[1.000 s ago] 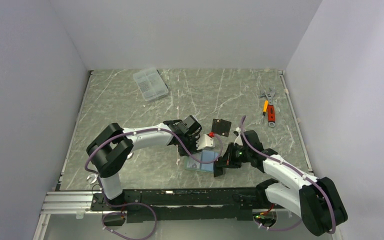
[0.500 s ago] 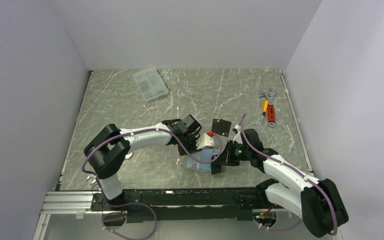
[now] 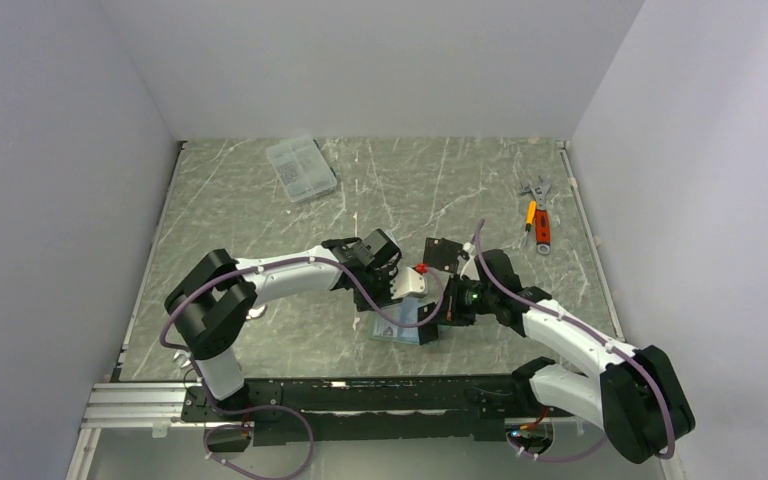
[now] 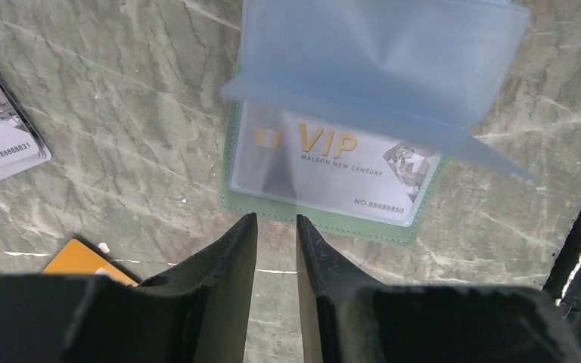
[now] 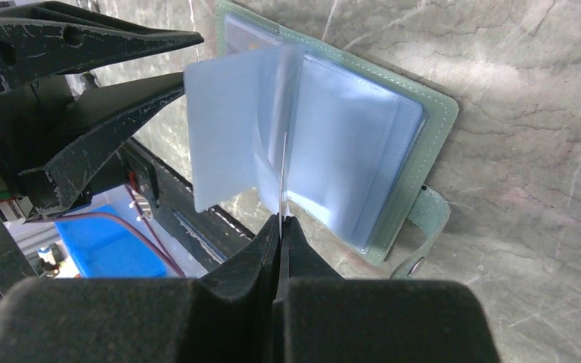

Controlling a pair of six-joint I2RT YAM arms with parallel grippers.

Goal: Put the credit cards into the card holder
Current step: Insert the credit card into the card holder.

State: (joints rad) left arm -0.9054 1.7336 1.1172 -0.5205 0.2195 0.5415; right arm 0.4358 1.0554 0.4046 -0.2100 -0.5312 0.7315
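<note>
The grey-green card holder [image 4: 325,220] lies open on the table, its light blue sleeves fanned up. A silvery VIP credit card [image 4: 333,162] sits inside its lower sleeve. Another silvery credit card [image 4: 0,132] and an orange-gold one [image 4: 83,259] lie loose on the table to the left. My left gripper [image 4: 274,221] hovers just short of the holder's near edge, open by a narrow gap with nothing between its fingers. My right gripper [image 5: 281,219] is shut on the edge of one thin blue sleeve [image 5: 227,128], holding it upright. The holder's snap tab [image 5: 431,219] curls up off the table.
A flat black square piece [image 3: 443,255] lies just behind the two grippers. A clear compartment box [image 3: 301,168] stands at the back left, and a wrench with an orange-red handle [image 3: 537,218] at the back right. My left gripper's fingers [image 5: 106,121] crowd close to the lifted sleeves.
My right gripper has moved a little left and away from the near edge, drawing the blue sleeve up with it. The left gripper has barely shifted.
</note>
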